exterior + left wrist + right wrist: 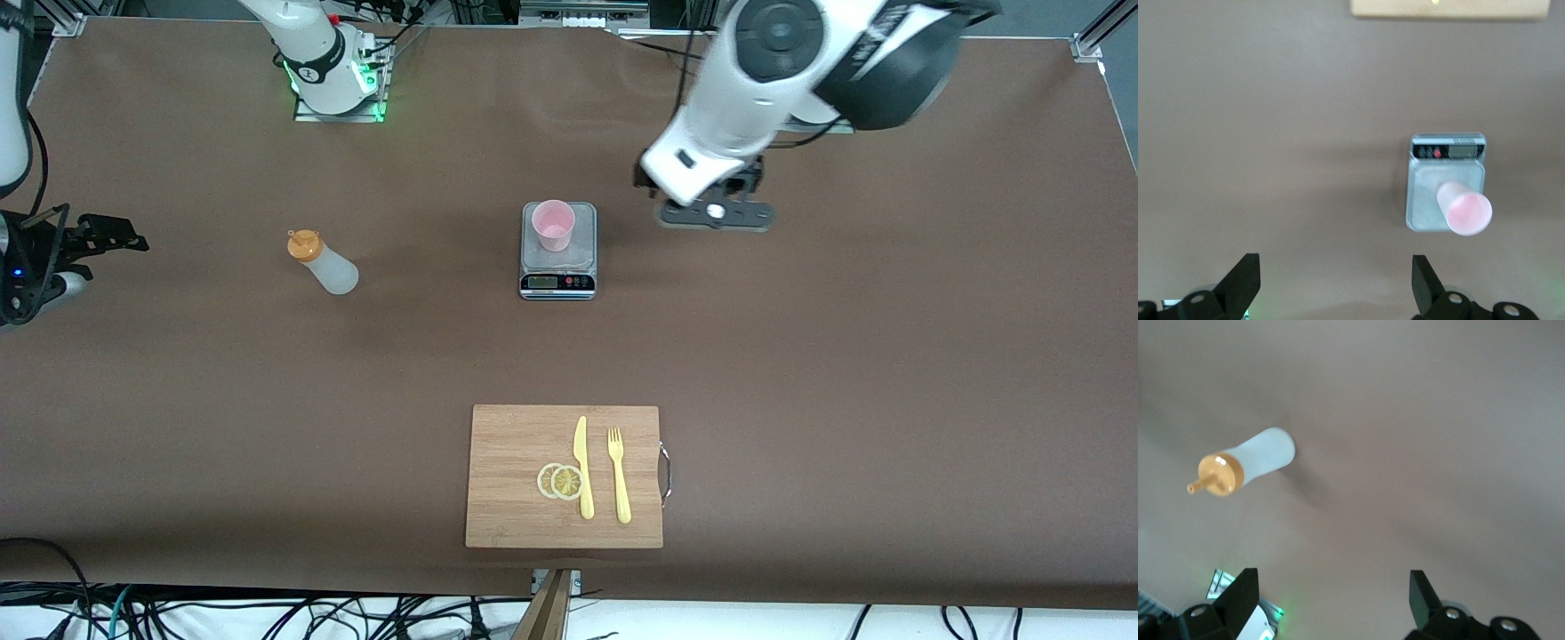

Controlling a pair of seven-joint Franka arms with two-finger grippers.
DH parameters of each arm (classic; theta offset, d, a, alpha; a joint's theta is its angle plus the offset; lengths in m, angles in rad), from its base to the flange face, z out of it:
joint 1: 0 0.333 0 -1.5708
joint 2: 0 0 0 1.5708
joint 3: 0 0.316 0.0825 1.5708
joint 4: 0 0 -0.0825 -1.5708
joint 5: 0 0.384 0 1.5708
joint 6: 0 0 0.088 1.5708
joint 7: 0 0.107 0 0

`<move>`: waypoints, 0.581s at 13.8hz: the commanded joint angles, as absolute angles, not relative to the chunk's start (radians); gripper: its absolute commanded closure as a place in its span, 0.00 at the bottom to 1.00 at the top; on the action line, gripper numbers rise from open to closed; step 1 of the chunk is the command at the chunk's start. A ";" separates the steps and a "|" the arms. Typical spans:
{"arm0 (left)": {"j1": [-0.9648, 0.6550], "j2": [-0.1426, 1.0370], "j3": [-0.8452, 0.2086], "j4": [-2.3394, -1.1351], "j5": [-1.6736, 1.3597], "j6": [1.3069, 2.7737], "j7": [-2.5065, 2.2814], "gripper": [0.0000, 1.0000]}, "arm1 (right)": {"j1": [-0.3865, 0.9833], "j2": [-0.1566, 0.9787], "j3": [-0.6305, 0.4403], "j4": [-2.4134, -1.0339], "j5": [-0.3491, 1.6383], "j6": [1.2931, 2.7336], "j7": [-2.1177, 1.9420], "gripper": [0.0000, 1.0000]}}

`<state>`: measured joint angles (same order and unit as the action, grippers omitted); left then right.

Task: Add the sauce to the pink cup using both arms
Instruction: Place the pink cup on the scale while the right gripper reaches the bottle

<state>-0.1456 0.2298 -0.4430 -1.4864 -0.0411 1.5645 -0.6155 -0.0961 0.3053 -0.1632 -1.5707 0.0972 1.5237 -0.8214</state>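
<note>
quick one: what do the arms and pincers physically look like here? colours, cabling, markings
Both arms have glossy white shells with black joint bands. The left pincer and right pincer each have two black wedge-shaped fingers with silver screws. The right arm's base glows green, with black cables and a red connector beside it.

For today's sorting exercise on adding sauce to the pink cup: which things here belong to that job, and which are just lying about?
Belongs to the job:
sauce bottle
pink cup, on the scale
left gripper, open
right gripper, open

Lying about:
cutting board
knife
fork
lemon slices
</note>
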 commanded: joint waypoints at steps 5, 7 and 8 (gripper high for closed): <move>-0.065 0.057 -0.228 -1.535 -0.032 1.494 -0.251 0.00 | -0.216 0.437 -0.158 -1.591 0.362 1.447 -1.296 0.00; -0.078 0.031 -0.105 -1.572 -0.032 1.499 -0.094 0.00 | -0.227 0.489 -0.158 -1.600 0.441 1.445 -1.423 0.00; -0.081 0.029 -0.045 -1.575 -0.032 1.503 -0.059 0.00 | -0.230 0.511 -0.158 -1.601 0.478 1.447 -1.478 0.00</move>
<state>-0.0554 0.0669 -0.1431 -1.5213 -0.0373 1.4904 -0.1592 -0.2089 0.4768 -0.1649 -1.5989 0.4100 1.4607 -1.3701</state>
